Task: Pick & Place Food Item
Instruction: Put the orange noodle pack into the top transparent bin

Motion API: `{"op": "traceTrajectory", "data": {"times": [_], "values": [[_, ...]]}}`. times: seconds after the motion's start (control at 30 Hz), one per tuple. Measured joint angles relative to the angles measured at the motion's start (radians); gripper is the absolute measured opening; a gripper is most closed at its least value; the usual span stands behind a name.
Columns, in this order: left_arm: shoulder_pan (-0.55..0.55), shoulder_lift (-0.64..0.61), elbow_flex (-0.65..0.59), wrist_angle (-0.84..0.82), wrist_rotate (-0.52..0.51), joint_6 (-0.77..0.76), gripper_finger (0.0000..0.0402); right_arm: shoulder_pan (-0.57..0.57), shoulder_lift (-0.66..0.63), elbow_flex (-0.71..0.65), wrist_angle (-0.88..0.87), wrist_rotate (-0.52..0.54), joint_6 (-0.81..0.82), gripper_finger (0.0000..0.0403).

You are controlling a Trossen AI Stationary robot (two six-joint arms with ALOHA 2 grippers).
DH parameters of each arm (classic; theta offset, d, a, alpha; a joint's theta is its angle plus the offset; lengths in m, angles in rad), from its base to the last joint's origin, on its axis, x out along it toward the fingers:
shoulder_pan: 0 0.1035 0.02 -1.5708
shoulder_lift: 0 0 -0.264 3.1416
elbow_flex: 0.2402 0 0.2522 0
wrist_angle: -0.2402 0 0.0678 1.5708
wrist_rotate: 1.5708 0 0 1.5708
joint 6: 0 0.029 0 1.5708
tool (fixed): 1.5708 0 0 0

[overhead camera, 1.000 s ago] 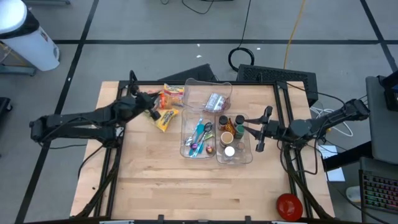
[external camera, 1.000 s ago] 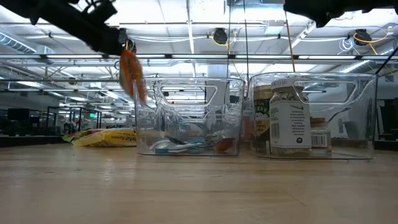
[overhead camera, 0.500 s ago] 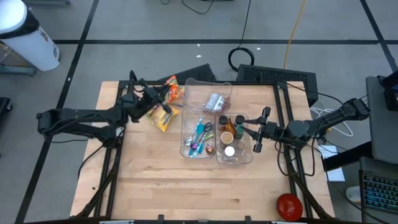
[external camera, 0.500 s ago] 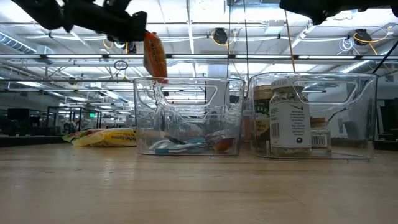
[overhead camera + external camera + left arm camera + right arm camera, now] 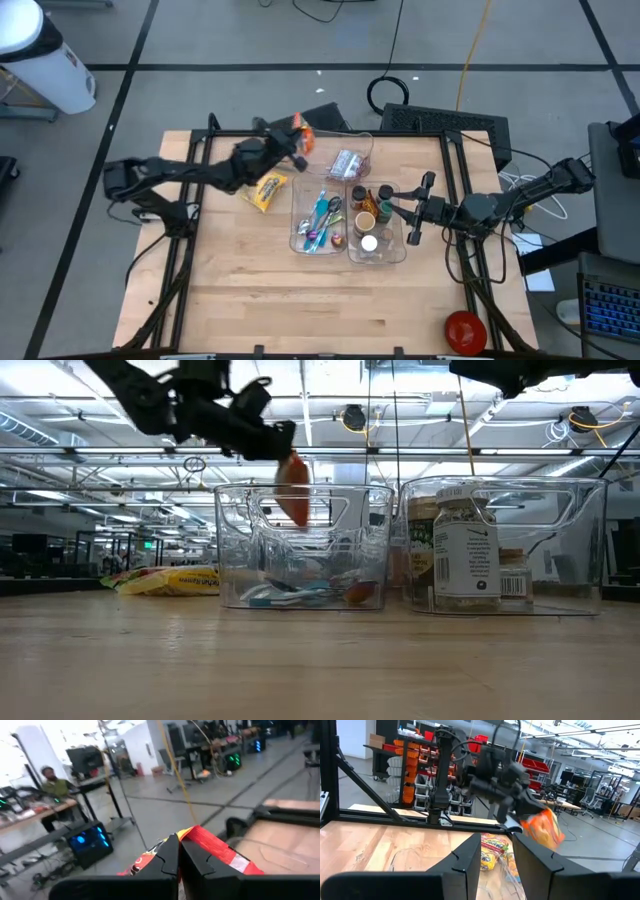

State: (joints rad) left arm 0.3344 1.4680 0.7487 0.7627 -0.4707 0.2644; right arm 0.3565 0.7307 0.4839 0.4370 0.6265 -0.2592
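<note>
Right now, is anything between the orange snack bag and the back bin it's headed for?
Nothing visible. The left gripper holds the orange bag in the air at the back bin rim, above wall height; the bin's top is open.

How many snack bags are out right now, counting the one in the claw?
2. An orange snack bag hangs from the left claw above the back-left bin's edge. A yellow snack bag lies on the table left of the bins. Others may be hidden behind the arm.
</note>
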Motion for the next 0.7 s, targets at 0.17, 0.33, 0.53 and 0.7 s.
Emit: {"op": "traceTrajectory", "data": {"times": [0.17, 0.33, 0.53, 0.7], "values": [[0.012, 0.146, 0.078, -0.004, -0.031, -0.064, 0.0012, 0.000, 0.000, 0.000, -0.001, 0.000, 0.000, 0.0105], [0.029, 0.222, 0.095, -0.007, -0.051, -0.152, 0.0004, 0.000, 0.000, 0.000, -0.018, 0.000, 0.000, 0.0105], [0.031, 0.232, 0.095, -0.128, -0.044, -0.234, 0.0017, 0.000, 0.000, 0.000, -0.029, 0.000, 0.006, 0.0105], [0.031, 0.232, 0.095, -0.205, 0.065, -0.281, 0.0005, 0.000, 0.000, 0.000, -0.028, 0.000, 0.007, 0.0105]]}}
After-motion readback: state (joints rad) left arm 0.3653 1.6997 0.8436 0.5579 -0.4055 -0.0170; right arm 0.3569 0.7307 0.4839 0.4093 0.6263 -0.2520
